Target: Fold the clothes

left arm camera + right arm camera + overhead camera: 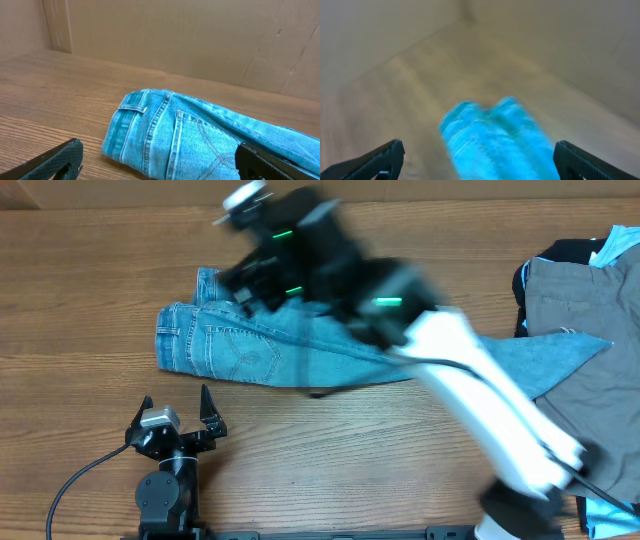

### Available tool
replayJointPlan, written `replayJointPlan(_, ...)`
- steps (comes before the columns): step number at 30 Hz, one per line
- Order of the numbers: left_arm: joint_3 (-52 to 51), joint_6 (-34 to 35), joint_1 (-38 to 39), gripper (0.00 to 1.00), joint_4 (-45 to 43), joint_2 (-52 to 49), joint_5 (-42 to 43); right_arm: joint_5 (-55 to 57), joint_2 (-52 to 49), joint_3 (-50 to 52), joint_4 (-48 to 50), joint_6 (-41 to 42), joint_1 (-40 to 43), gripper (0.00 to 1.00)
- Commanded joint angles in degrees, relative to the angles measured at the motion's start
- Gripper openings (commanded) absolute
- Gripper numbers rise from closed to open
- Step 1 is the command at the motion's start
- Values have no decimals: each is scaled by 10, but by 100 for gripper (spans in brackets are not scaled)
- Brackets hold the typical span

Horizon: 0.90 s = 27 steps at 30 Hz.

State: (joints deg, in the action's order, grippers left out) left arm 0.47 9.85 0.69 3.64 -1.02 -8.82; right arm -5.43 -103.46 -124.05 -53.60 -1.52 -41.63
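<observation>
Biggest thing first: the wooden table (pixel 80 330) fills the overhead view. The right arm (pixel 490 410) cuts across it from the lower right corner up to top centre, badly blurred.

Under it, the jeans (pixel 240 350) lie across the middle. The waistband and back pockets are at centre-left, and the leg runs off right until its end overlaps the pile. That pile sits at the right edge: grey trousers (pixel 580 290), with a black garment (pixel 560 252) and a pale-blue garment (pixel 618 245) poking out in the upper right corner.

The right gripper (pixel 477 150) hangs over the bunched denim. Its fingers are spread to both lower corners of its wrist view and there's nothing pinched between them. The left gripper (pixel 177 402) is parked at lower left, clear of the jeans, also wide open and empty.

My read is that the jeans are narrowed lengthwise but still long, so this is mid-fold. Next up is probably grabbing the far leg end at right and bringing it over to the waistband. It'll need a clean pinch on denim only, so it doesn't drag the grey trousers along.
</observation>
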Motion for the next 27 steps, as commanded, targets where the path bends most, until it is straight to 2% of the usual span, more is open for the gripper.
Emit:
replayJointPlan(1,-2,-11,2,100,0,3,0,50,97,-17,-103,12,68,100)
replayJointPlan(5,-2,-11,2,100,0,3,0,49,143,-17,-248,62,184,100)
replayJointPlan(10,-2,-11,2,100,0,3,1,3,138,4,-370,63,336,100)
replayJointPlan(20,-2,-11,2,100,-4,3,-4,-30,137,120,-370,63,356,100)
replayJointPlan(22,-2,-6,1,100,-37,3,-1,-39,137,139,-370,63,356,100)
replayJointPlan(23,2,-5,1,100,-69,3,36,-39,137,145,-369,63,356,100)
replayJointPlan(25,43,-6,1,100,-81,3,77,-39,137,147,-368,63,356,100)
replayJointPlan(27,122,-19,1,100,-30,0,70,-39,137,147,-367,63,356,100)
